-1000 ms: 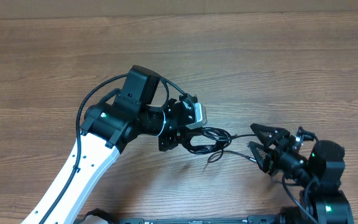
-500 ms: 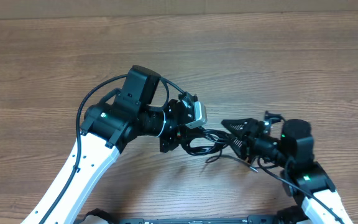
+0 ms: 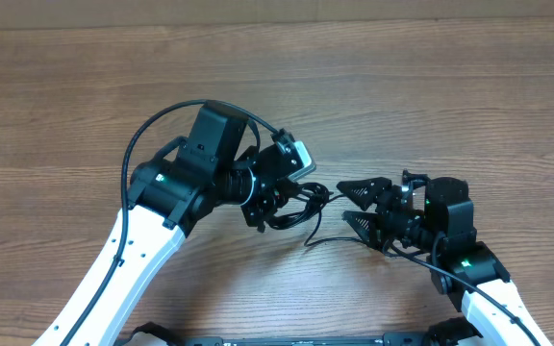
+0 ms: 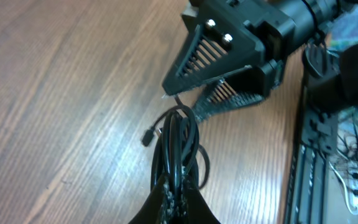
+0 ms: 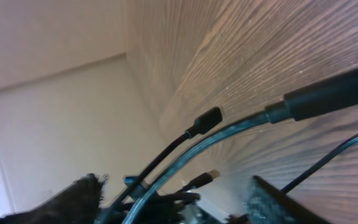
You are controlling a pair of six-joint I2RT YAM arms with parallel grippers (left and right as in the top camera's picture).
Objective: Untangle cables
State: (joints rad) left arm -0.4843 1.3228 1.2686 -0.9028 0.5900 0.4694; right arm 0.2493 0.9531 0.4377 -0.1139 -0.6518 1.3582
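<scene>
**A:** Where is the bundle of thin black cords (image 3: 299, 206)?

**B:** Mid-way across the brown wooden table (image 3: 431, 86). The left fingers (image 4: 191, 213) are pressed together on it, pinching the loops. One plug-tipped strand (image 3: 321, 238) trails loose.

**A:** And the right fingers (image 4: 201, 59)?

**B:** They're spread, with the tips just beside the loops, holding nothing. I'd say it's reaching for a strand. Next it should close on one cord, not the whole knot, and draw it away.
</scene>
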